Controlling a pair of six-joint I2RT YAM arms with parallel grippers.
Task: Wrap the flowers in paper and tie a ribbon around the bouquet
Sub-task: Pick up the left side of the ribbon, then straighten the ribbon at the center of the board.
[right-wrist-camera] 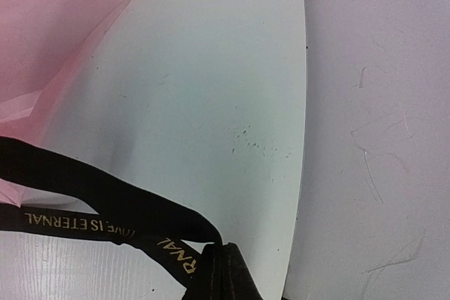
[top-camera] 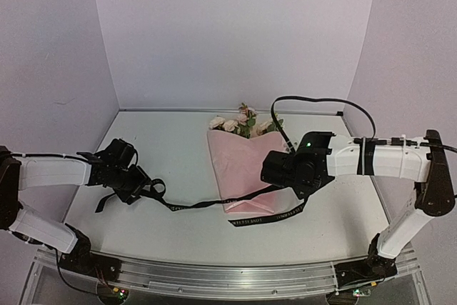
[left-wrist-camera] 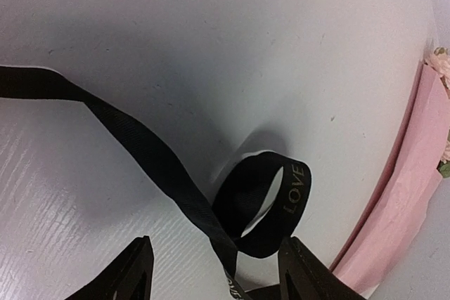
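Your bouquet lies mid-table, flowers pointing at the far wall and the narrow end of the pink paper facing the arms. That looks deliberate, since it puts the stem end where both grippers can reach it. The black ribbon stretches from the left side across that narrow end. One strand crosses over the paper and another lies just in front of its tip. You can't tell from here whether a knot is formed.

Your right gripper sits beside the paper's right edge, fingers pressed together and pinching the ribbon, likely as the anchor that keeps the strand from sliding off. Your left gripper, well left of the bouquet, has its fingers spread. The ribbon runs loose between them and curls into a loop on the table. Nothing is gripped there, so that end is free to slacken. Judge the tie as unfinished.
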